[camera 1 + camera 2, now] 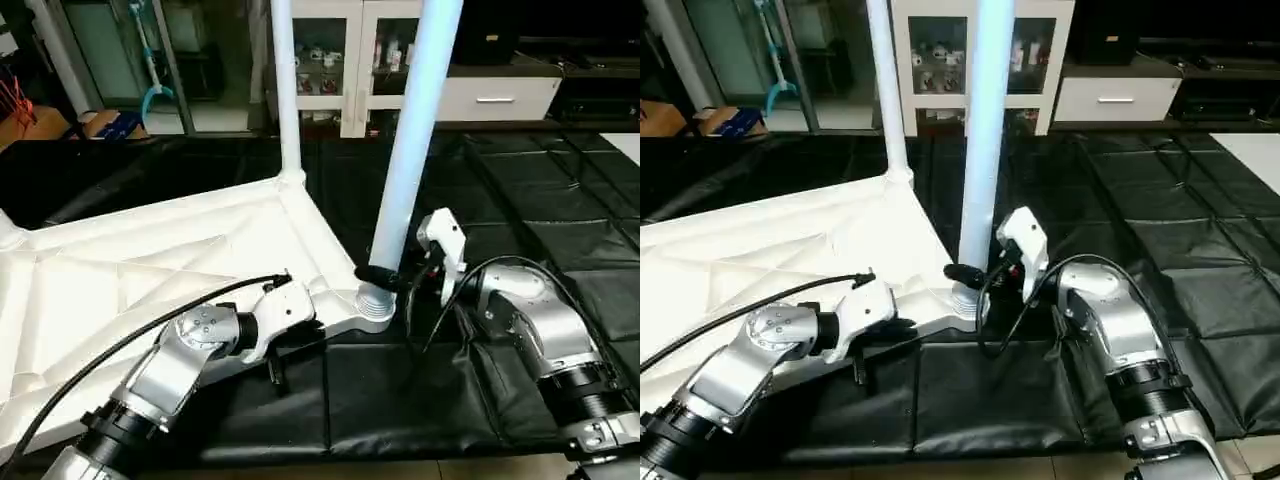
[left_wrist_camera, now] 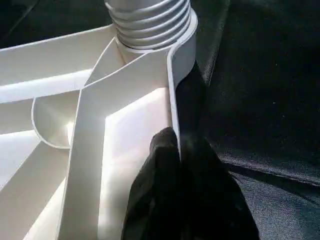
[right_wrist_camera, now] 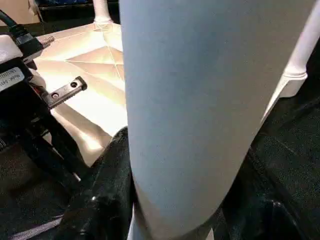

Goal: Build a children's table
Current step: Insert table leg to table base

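The white tabletop (image 1: pixel 150 270) lies upside down on the black mat, ribbed underside up. One white leg (image 1: pixel 285 90) stands in the far corner socket. A second leg (image 1: pixel 412 150) stands upright in the near right socket (image 1: pixel 372 308). My right gripper (image 1: pixel 385 275) is closed around this leg just above its threaded base, one black finger (image 3: pixel 102 200) on each side. My left gripper (image 2: pixel 172 165) is shut on the tabletop's rim (image 2: pixel 172 90), a short way from that socket. In the right wrist view the base of a third leg (image 3: pixel 101 12) stands at a far corner.
A white glass-door cabinet (image 1: pixel 340 60) and a low drawer unit (image 1: pixel 500 95) stand behind the mat. The black padded mat (image 1: pixel 560 230) reaches to the right and toward me. A black cable (image 1: pixel 120 345) runs along my left forearm.
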Controlling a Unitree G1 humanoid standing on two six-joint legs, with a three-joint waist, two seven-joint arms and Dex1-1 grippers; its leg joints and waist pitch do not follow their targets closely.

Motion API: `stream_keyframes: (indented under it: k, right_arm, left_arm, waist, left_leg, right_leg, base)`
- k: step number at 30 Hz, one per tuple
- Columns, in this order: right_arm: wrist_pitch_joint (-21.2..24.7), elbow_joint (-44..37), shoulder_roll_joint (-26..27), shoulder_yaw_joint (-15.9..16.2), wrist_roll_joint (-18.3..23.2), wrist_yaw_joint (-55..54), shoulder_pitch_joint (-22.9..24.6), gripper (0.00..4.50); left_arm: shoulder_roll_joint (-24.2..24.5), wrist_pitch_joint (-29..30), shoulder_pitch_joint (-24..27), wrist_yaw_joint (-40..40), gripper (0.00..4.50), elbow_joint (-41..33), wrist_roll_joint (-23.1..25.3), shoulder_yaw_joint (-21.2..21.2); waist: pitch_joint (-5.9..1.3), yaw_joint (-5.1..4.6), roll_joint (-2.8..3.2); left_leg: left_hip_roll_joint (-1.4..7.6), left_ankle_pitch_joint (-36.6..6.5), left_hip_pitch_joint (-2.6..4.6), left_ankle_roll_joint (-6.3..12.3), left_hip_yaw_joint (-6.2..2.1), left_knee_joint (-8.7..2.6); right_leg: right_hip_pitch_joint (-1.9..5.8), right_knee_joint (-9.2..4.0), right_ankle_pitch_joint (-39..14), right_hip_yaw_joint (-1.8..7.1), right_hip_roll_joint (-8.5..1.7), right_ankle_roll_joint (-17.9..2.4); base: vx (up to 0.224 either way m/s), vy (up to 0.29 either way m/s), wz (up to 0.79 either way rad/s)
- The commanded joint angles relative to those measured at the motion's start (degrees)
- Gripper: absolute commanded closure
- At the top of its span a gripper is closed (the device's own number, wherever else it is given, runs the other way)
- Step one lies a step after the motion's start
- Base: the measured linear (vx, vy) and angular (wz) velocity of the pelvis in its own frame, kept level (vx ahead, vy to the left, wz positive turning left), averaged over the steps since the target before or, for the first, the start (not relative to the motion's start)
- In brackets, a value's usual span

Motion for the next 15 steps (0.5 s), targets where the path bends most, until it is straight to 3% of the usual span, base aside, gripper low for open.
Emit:
stream_keyframes:
  k: [1, 7, 12, 15]
  right_arm:
    - [2.37, 5.38, -0.73, 1.60, -4.02, -2.44, 3.54, 2.66]
    - [1.53, 5.96, -0.01, 0.80, -3.85, -3.66, 3.25, 2.66]
    - [1.07, 6.35, 0.49, 0.25, -3.58, -4.27, 2.88, 2.66]
    - [0.40, 6.36, 1.17, -0.56, -3.63, -5.90, 2.88, 2.66]
  left_arm:
    - [-0.04, -0.05, 0.55, -2.27, 4.50, -0.94, 0.40, -2.92]
    - [-0.39, -0.25, 0.05, -2.03, 4.50, -0.17, 0.62, -2.89]
    - [-0.40, -0.15, -0.33, -1.67, 4.50, 0.40, 0.77, -2.56]
    - [-0.32, 0.44, -0.32, -0.85, 4.50, 0.43, 1.07, -2.13]
  waist:
    - [-1.01, -0.29, 0.35]
    - [-0.92, -0.37, 0.47]
    - [-0.84, -0.40, 0.16]
    - [-0.73, -0.54, 0.42]
  left_leg:
    - [4.48, -38.97, 2.04, -6.87, -3.33, -6.88]
    - [4.50, -40.35, 2.18, -7.27, -3.42, -6.99]
    - [4.49, -40.93, 2.18, -7.26, -3.49, -6.98]
    - [4.43, -42.08, 2.12, -7.53, -3.69, -7.06]
  right_leg:
    - [-1.79, -4.91, -22.99, 0.65, -0.94, -6.64]
    - [-2.00, -5.02, -24.02, 0.61, -0.88, -6.19]
    - [-2.21, -5.20, -25.98, 0.67, -0.95, -5.52]
    - [-2.26, -5.28, -27.63, 0.58, -0.98, -4.87]
  base:
    - [0.000, 0.000, 0.00]
    - [0.000, 0.000, 0.00]
    - [0.000, 0.000, 0.00]
    - [0.000, 0.000, 0.00]
